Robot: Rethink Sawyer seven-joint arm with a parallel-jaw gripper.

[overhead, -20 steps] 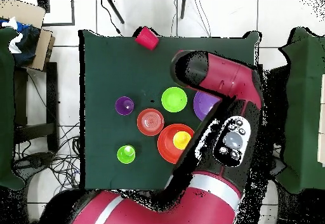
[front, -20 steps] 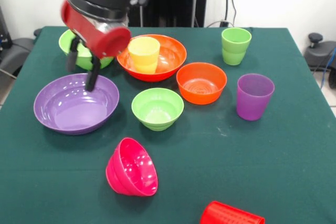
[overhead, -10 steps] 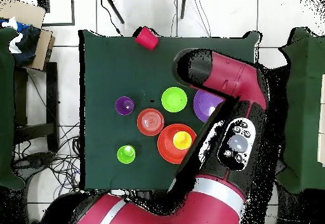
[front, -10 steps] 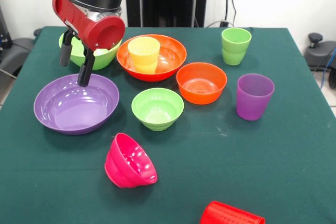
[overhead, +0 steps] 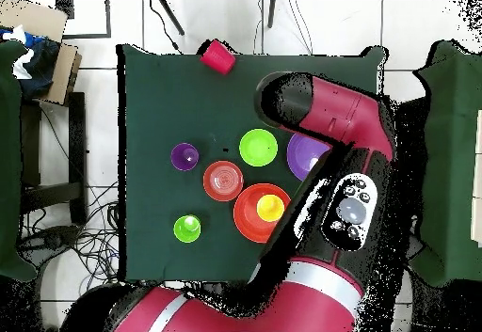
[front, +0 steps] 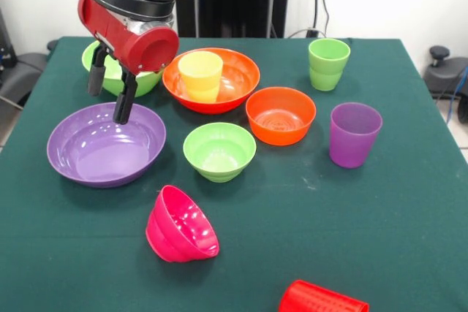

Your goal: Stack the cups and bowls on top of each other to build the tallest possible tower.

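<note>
No writing or brand marks are readable on anything. The gripper [front: 108, 96] hangs with jaws spread, empty, high above the table, nearer the front camera than the large purple bowl [front: 102, 147]. The yellow cup [front: 200, 76] stands in the large orange bowl [front: 234, 78]. The magenta bowl [front: 181, 226] and red cup [front: 320, 299] lie tipped on the green surface [front: 307, 217].

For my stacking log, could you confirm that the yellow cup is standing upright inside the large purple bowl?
Not quite: the yellow cup stands upright inside the large orange bowl, not the purple one. The front view shows it; the large purple bowl holds no cup.
</note>
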